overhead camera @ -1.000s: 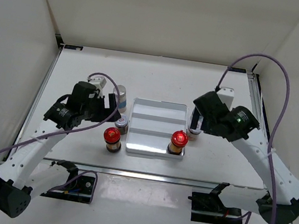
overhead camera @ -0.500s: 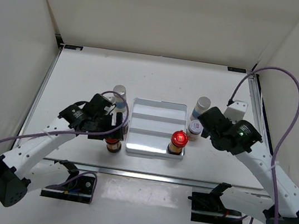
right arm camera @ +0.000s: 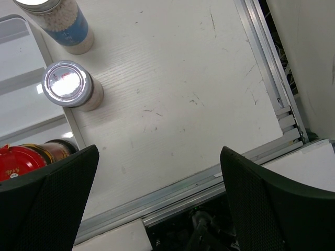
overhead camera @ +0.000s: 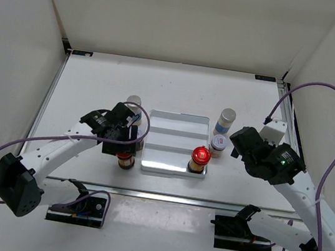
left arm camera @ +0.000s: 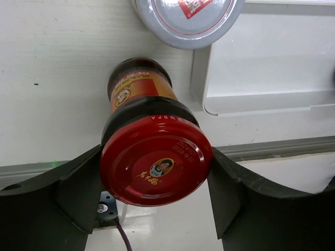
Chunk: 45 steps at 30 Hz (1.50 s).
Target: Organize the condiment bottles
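We're on the pick now: the left claw [left arm camera: 156, 157] straddles the red-capped glass bottle of brown sauce [left arm camera: 154, 136], which stands upright on the tabletop [left arm camera: 57, 78] right between its fingers. To do this well, we want the squeeze square on the cap's rim and a straight lift. The short silver-lidded jar with the red mark [left arm camera: 186, 18] sits just ahead of the claw, and the white stepped plastic tray [left arm camera: 261, 68] lies just to its right, so any sideways drag risks a knock. We see both pads pressed against the cap's sides, the claw closed on it only slightly. The right claw [right arm camera: 159, 151] hangs spread wide over bare tabletop, holding nothing.
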{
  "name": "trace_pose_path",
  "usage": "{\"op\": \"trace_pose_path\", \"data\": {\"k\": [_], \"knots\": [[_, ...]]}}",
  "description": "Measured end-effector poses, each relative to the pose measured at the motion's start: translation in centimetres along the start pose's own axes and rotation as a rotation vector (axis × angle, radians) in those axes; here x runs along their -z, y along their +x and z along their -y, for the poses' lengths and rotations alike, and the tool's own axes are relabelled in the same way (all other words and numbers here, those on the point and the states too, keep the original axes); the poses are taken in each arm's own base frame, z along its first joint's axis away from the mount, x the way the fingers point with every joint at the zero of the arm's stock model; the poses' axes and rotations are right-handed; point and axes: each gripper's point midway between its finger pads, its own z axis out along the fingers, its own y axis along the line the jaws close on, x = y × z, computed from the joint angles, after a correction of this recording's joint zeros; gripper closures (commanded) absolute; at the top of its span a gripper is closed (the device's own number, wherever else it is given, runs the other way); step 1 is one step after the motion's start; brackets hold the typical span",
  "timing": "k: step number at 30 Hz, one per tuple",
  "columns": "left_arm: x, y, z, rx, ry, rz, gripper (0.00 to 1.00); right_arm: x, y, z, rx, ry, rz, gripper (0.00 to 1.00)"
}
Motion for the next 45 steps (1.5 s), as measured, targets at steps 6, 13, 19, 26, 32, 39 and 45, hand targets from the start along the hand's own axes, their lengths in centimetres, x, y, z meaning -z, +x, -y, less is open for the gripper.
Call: {"op": "trace_pose_path", "data": {"k": [6,13,19,26,32,39,45], "knots": [[0.4,-0.8,0.6,-0.02,-0.001,-0.01,0.66,-0.1,0.0,-0.1,0.007,0.003,-0.003,0.0],[5.5,-3.4,4.7,-0.06,0.13,0.111,0.76,0.1,0.0,0.1,-0.001,-0.003,0.002,0.0],[8.4,-4.5,8.7,-0.101,0.245,0.178,0.76,0.2,-0.1,0.2,-0.01,-0.01,0.008,0.0],[4.1,-3.7,11.2,-0.146,0.207,0.086,0.77,0.2,-0.1,0.3,-0.005,-0.01,0.008,0.0],[1.3,-3.5,12.0,-0.158,0.178,0.047,0.64,-0.1,0.3,0.4,0.011,-0.001,0.0,0.0],[0.1,-3.8,12.1,-0.165,0.155,0.052,0.29,0.0,0.3,0.5,0.02,-0.004,0.003,0.0],[-1.8,-3.4,11.7,-0.179,0.115,0.022,0.21,-0.1,0.4,0.4,0.026,-0.001,0.001,0.0]]}}
